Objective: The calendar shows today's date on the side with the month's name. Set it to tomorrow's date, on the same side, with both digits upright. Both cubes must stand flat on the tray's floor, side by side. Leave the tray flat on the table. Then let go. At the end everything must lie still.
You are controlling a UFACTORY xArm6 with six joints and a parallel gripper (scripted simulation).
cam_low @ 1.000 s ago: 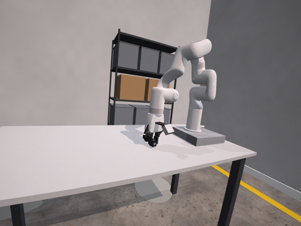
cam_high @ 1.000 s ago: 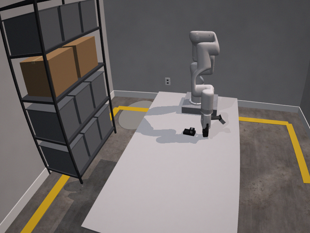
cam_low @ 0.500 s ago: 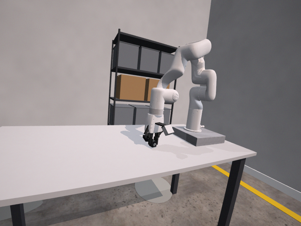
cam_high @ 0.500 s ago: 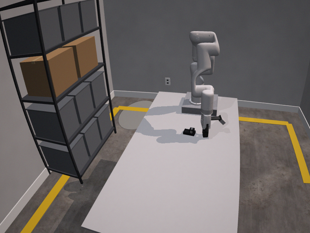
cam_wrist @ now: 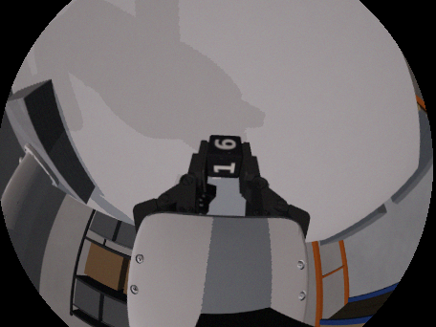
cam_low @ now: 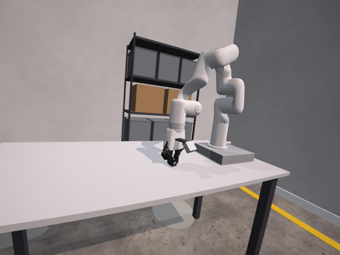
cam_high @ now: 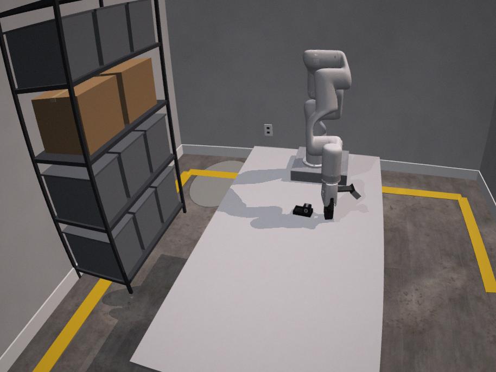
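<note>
"Black tray (cam_high: 297,209) (cam_low: 164,157), one, small. Top view: where does it stand?"

"On the white table (cam_high: 260,280) (cam_low: 82,178) (cam_wrist: 335,119), beside the gripper (cam_high: 328,211) (cam_low: 173,159) (cam_wrist: 224,152) and apart from it. One dark cube (cam_high: 306,207) with it, a pale round digit on the face towards the camera. Whether that cube sits flat, cannot be told at this scale."

"Exterior view, next entry?"

"Gripper, pointing down, low over the table, its fingers closed on a second cube (cam_low: 173,162) (cam_wrist: 225,152). One face of it shows a white digit. Tray: behind the fingers, partly hidden. Background: black shelf rack (cam_high: 79,123) (cam_low: 131,68) (cam_wrist: 76,274), holding brown boxes (cam_high: 100,116) (cam_low: 149,98) (cam_wrist: 102,265) and grey bins (cam_high: 116,172) (cam_low: 140,129) (cam_wrist: 87,292)."

"Wrist view, last sheet. Condition of grip?"

"Gripped cube, black, one finger at either side. Two faces legible: a 1 on the nearer, a round figure like 6 or 9 on the farther, both lying sideways in this view. Held item is outside the tray, but close beside it. Contact between its underside and the table: cannot be told"

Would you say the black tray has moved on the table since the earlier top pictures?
No, the black tray sits in the same place relative to the robot's base block.
</note>
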